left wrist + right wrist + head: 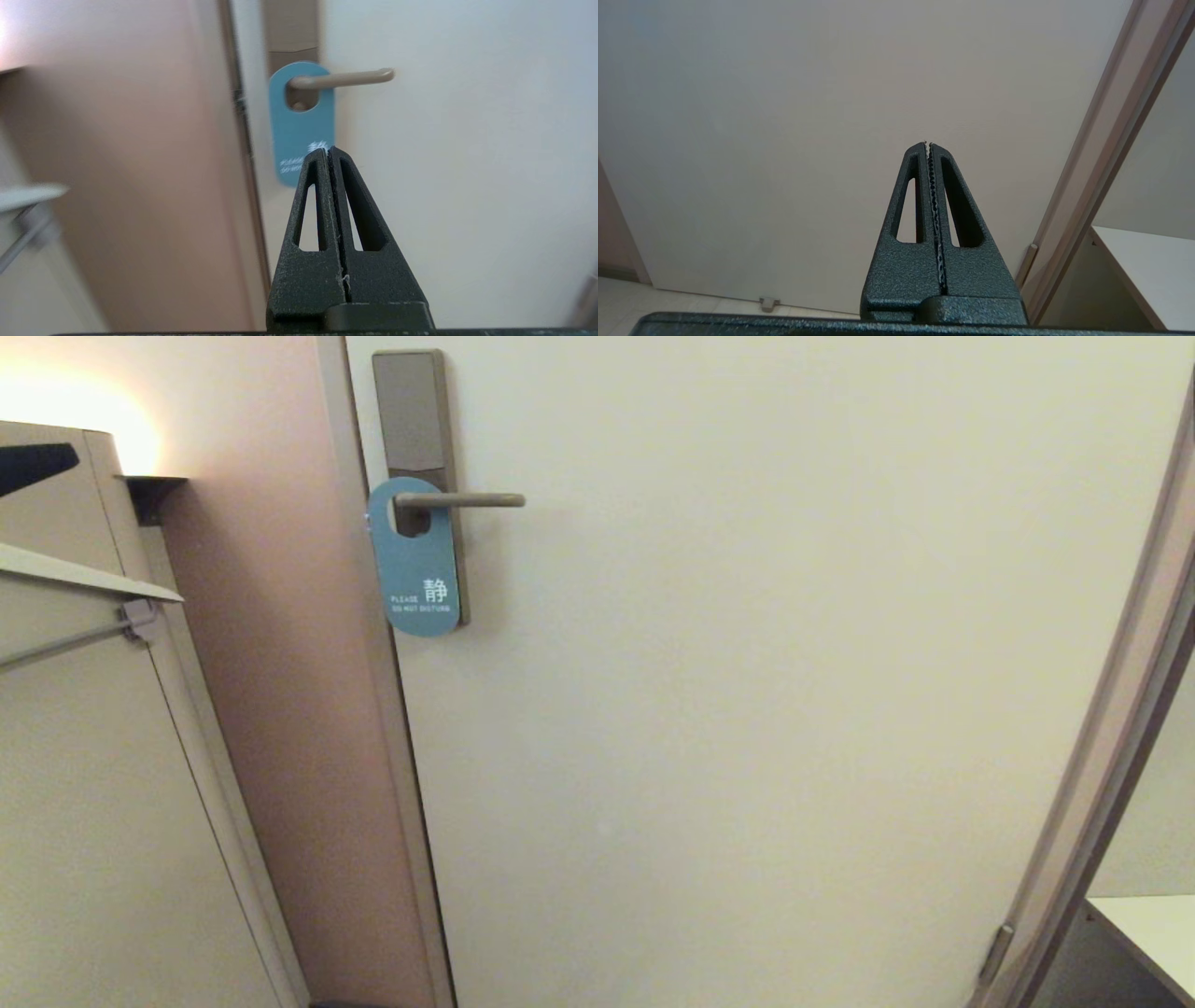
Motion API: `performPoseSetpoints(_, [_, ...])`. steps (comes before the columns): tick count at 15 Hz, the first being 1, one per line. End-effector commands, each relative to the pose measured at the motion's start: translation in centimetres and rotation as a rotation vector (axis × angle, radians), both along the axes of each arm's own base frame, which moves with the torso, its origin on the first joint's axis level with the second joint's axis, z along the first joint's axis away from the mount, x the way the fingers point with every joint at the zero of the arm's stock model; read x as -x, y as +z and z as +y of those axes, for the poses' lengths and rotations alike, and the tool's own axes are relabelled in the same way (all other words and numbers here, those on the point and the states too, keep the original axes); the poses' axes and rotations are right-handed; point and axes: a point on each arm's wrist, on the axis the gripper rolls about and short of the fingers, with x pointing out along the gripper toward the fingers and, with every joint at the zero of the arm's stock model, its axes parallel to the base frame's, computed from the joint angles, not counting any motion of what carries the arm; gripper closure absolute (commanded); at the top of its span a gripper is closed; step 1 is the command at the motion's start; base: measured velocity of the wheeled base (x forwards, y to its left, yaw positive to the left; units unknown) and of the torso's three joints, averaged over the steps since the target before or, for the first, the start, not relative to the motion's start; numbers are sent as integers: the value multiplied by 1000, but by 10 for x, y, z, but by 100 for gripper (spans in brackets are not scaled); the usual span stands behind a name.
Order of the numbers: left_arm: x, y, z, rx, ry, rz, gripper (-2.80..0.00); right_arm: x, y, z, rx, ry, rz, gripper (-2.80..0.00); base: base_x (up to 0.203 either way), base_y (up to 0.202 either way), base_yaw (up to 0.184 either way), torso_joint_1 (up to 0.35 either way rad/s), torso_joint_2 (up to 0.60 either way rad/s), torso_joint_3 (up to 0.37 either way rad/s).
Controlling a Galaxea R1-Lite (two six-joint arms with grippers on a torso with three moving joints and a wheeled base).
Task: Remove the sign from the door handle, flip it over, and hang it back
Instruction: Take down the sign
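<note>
Head view: sign (414, 560) hung by its oval hole on door handle (457, 501), blue side out, left of centre; no arm visible. Left wrist view: left pincer (328, 150) clenched, empty, aimed toward sign for removal. Right wrist view: right pincer (928, 144) clenched, parked facing bare door (784, 116).

Left end effector (328, 150) and right end effector (927, 144) closed.
</note>
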Motion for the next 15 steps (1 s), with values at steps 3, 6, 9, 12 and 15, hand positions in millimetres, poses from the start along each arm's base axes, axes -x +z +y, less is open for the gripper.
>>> performPoseSetpoints(3, [-33,-5,9,21,-75,59,0,0,0,0,1,0,0,0,0,0,0,0,0,0])
performPoseSetpoints(6, [-39,-7,7,118,-200,106,0,0,0,0,1,0,0,0,0,0,0,0,0,0])
performPoseSetpoints(9, [-60,-21,11,161,-208,174,0,0,0,0,1,0,0,0,0,0,0,0,0,0])
performPoseSetpoints(12, [-91,-40,18,178,-199,221,0,0,0,0,1,0,0,0,0,0,0,0,0,0])
performPoseSetpoints(15, [-123,-61,34,191,-168,251,0,0,0,0,1,0,0,0,0,0,0,0,0,0])
